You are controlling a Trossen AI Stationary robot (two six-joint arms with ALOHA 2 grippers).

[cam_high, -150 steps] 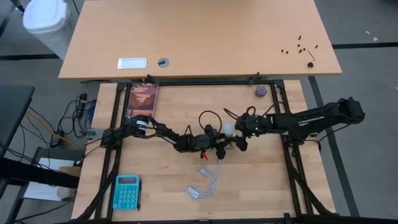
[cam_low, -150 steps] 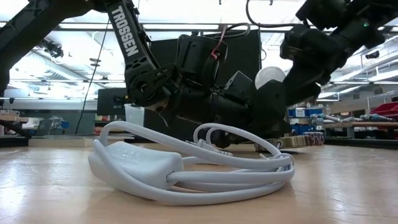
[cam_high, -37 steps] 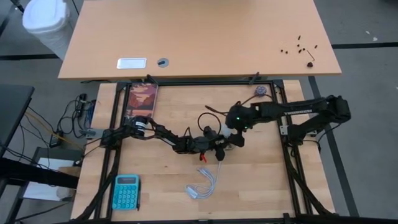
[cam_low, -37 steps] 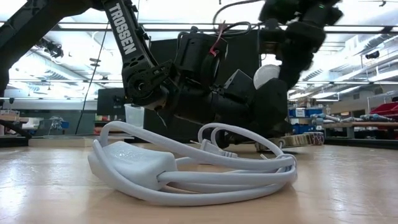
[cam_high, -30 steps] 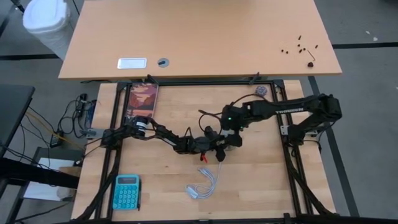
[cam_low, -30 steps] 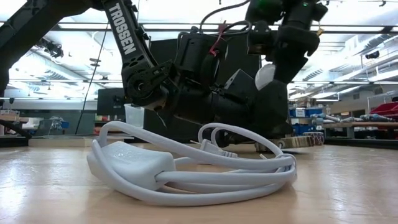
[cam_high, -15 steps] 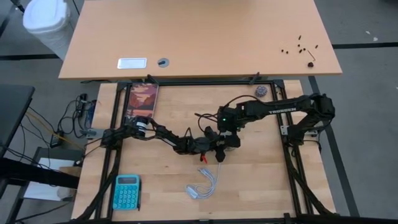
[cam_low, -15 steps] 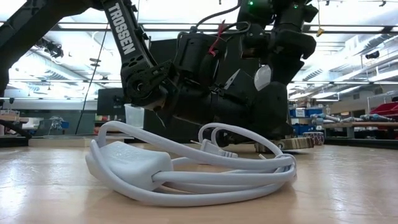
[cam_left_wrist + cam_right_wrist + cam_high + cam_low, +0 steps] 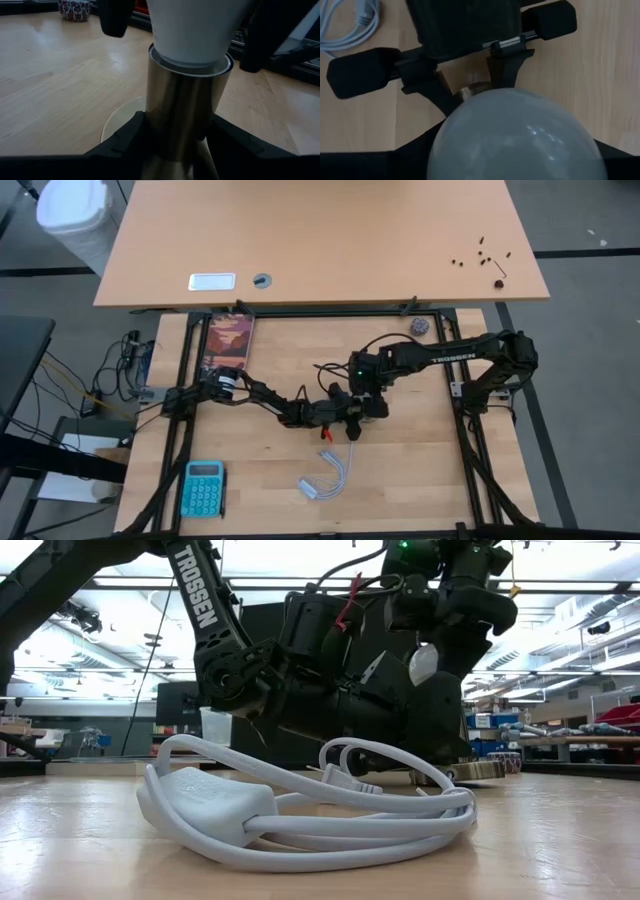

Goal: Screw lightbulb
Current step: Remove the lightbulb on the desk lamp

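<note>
— Where's the bulb [image 9: 192,30]?

— Mid-table, white glass up, its neck sitting in the top of the brass socket [image 9: 185,110]. My right claw [image 9: 368,392] comes at it from above; from the right wrist the bulb's dome fills the space between my fingers [image 9: 350,162], which close around it.

— And the left claw [image 9: 352,416]?

— Low at the table, clamped on the socket from both sides, the round base [image 9: 120,125] under it. The white cord [image 9: 300,815] lies coiled nearby, toward the front edge.
</note>
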